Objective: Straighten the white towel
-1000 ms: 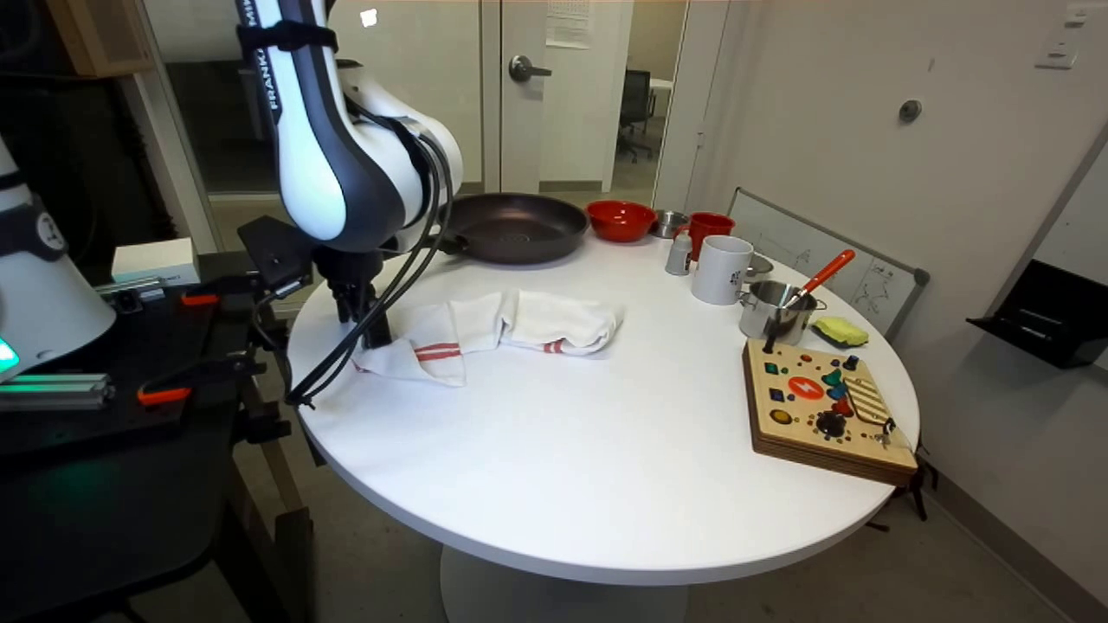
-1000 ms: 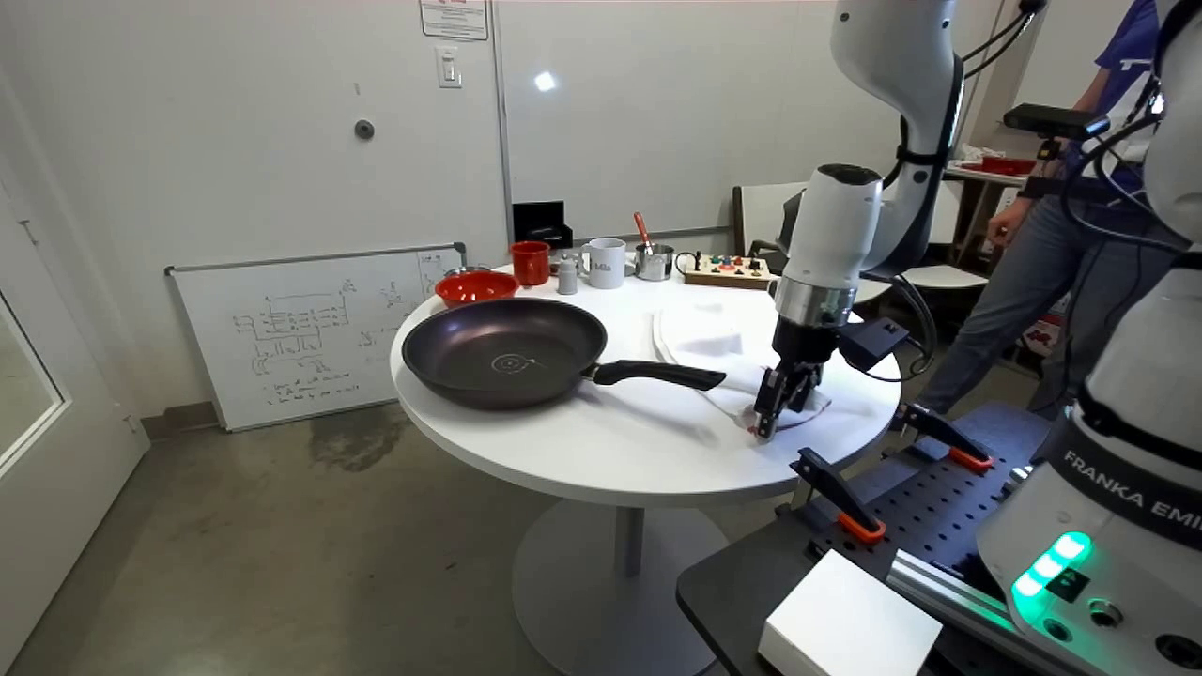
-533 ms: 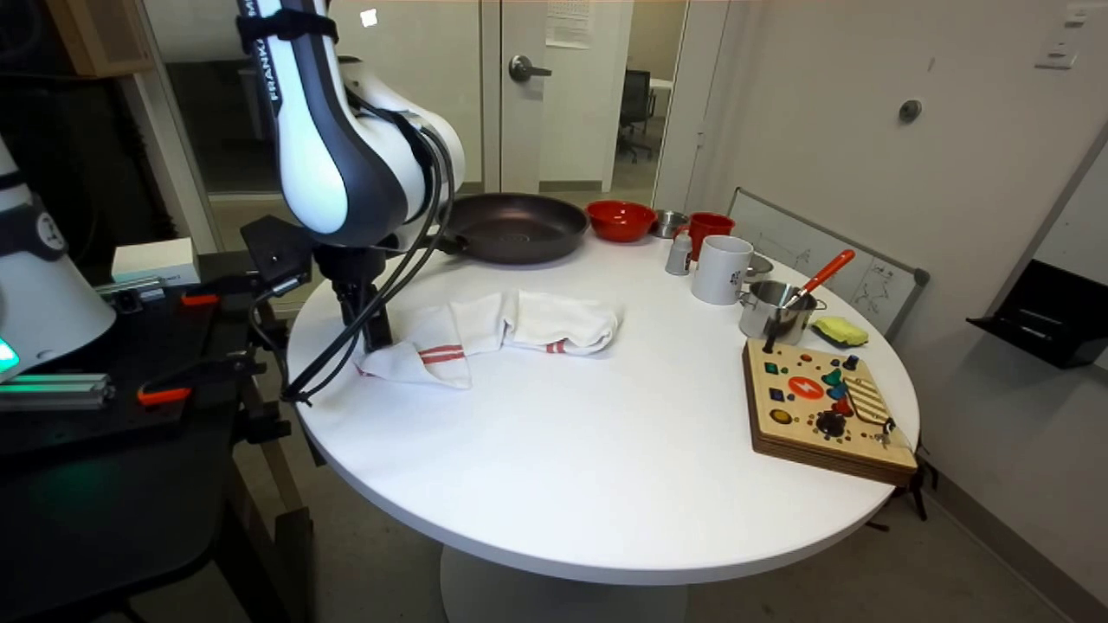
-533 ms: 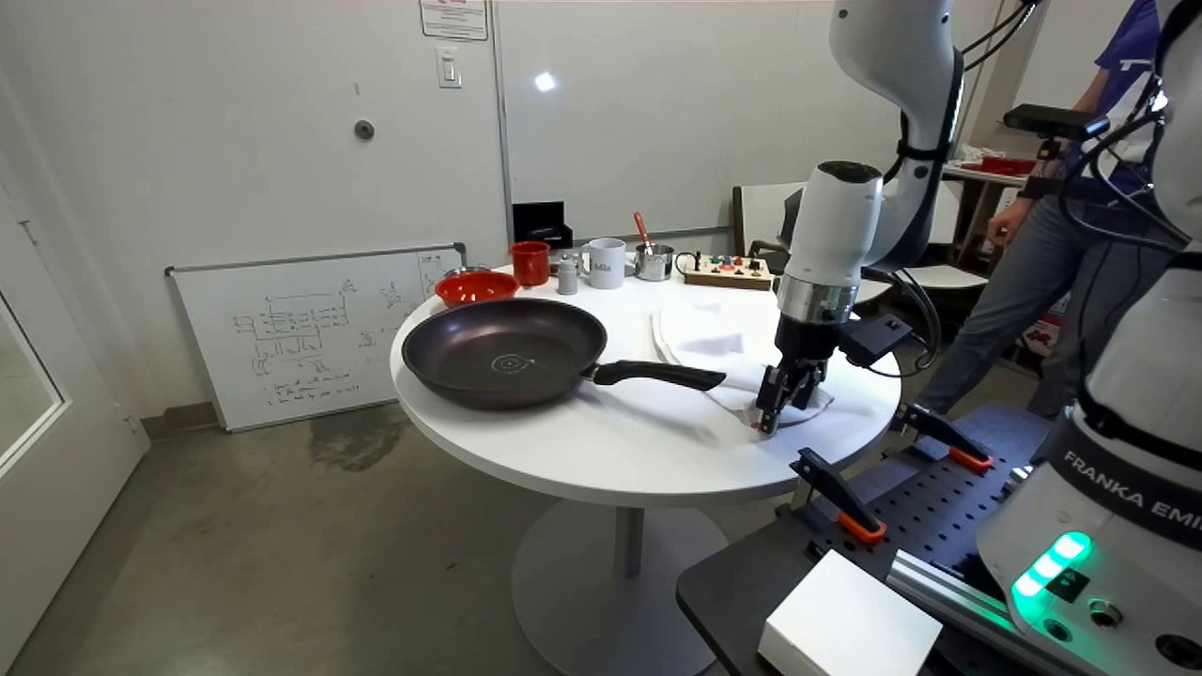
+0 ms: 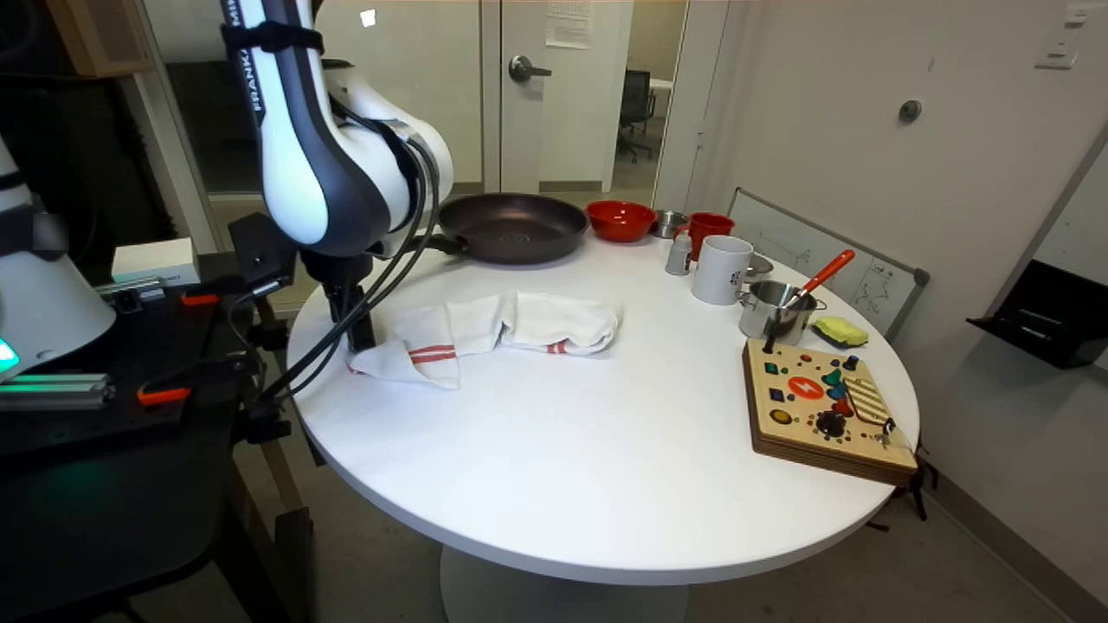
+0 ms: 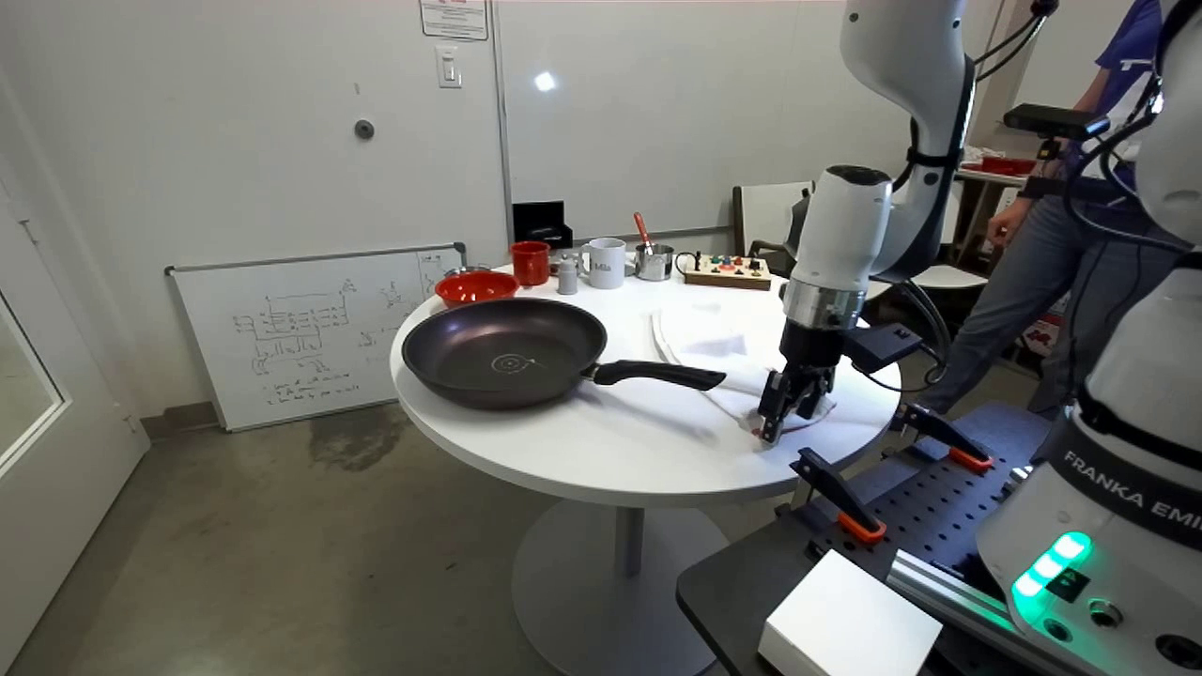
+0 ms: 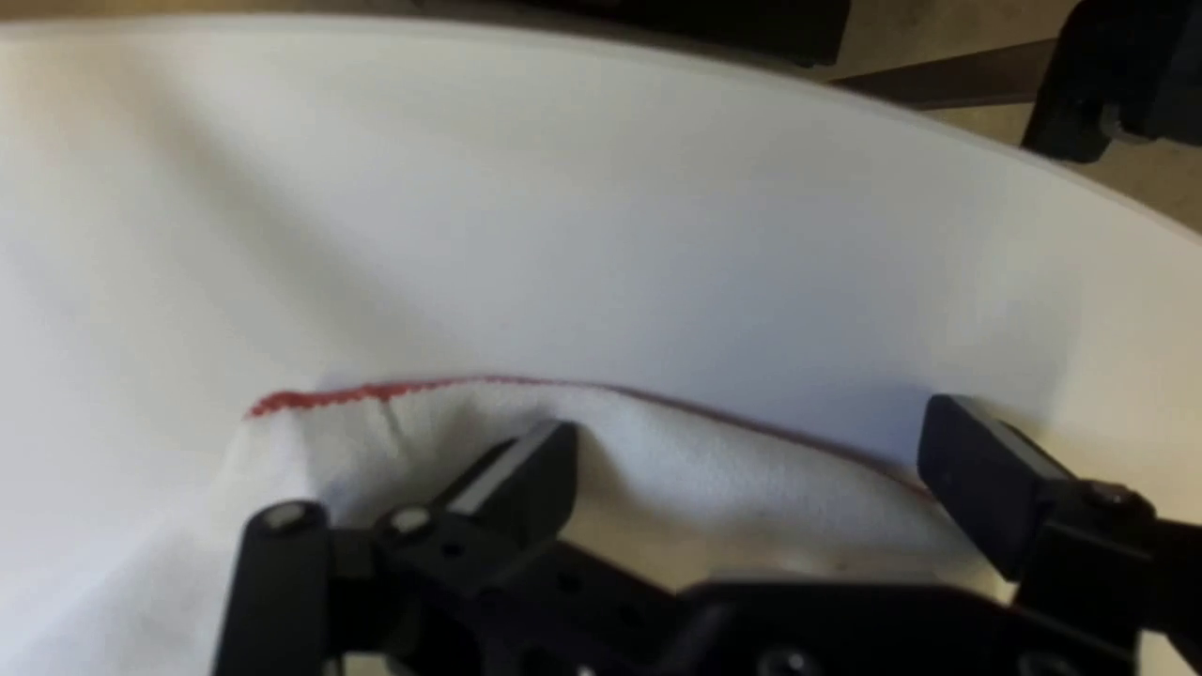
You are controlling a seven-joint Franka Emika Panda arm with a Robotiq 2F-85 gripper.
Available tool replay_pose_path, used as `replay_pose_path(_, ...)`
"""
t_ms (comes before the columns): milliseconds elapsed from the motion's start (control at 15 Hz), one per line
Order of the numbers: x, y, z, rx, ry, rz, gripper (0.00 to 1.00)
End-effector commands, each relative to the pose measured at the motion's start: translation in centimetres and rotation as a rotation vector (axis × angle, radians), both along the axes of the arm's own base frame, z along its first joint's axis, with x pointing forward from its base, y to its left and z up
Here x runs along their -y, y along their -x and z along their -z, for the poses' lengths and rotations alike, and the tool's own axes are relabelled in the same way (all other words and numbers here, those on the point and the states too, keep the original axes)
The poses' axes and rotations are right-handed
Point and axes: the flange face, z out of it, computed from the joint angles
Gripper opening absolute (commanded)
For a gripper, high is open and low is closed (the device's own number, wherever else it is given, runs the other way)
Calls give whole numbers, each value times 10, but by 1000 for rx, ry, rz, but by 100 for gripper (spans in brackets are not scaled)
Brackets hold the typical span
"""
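The white towel [image 5: 554, 322] lies rumpled and partly folded on the round table, with red stripes near its end closest to the robot base. My gripper [image 5: 359, 348] points down at that end. In the wrist view the gripper [image 7: 751, 422] is open, its jaws wide apart. Cloth with a thin red hem [image 7: 657, 469] spans the gap without being pinched. One finger [image 7: 549, 479] is over the cloth, seemingly touching it; the opposite finger [image 7: 986, 479] stands at the hem line. In an exterior view the fingertips reach down to tabletop level, and the towel blends with the white top.
A black frying pan [image 6: 507, 352] sits beside the towel, its handle [image 6: 657, 374] pointing toward the gripper. Farther off are a red bowl [image 5: 621, 221], a white mug [image 5: 721, 270], a metal pot [image 5: 773, 316] and a wooden switch board [image 5: 827, 407]. The table rim [image 7: 845, 103] runs near the gripper.
Over the last half second my gripper has shifted slightly toward the robot base, and the towel's near end with its red stripes has slid the same way. The jaws stay open.
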Motion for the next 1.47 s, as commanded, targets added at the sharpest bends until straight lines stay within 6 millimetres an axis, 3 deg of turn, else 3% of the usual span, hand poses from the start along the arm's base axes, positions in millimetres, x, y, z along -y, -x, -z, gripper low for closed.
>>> replay_pose_path(0,-3,21,-10,-25,-56,105,100)
replay_pose_path(133,0,12,-22,14,-70,141,100)
replay_pose_path(600,23,-96,-129,400,9,159,100)
replay_pose_path(733,27,-119,-150,470,32,138,100)
replay_pose_path(1000,20,-156,-154,639,128,179,100)
replay_pose_path(1400,11,-169,-128,769,244,221,100)
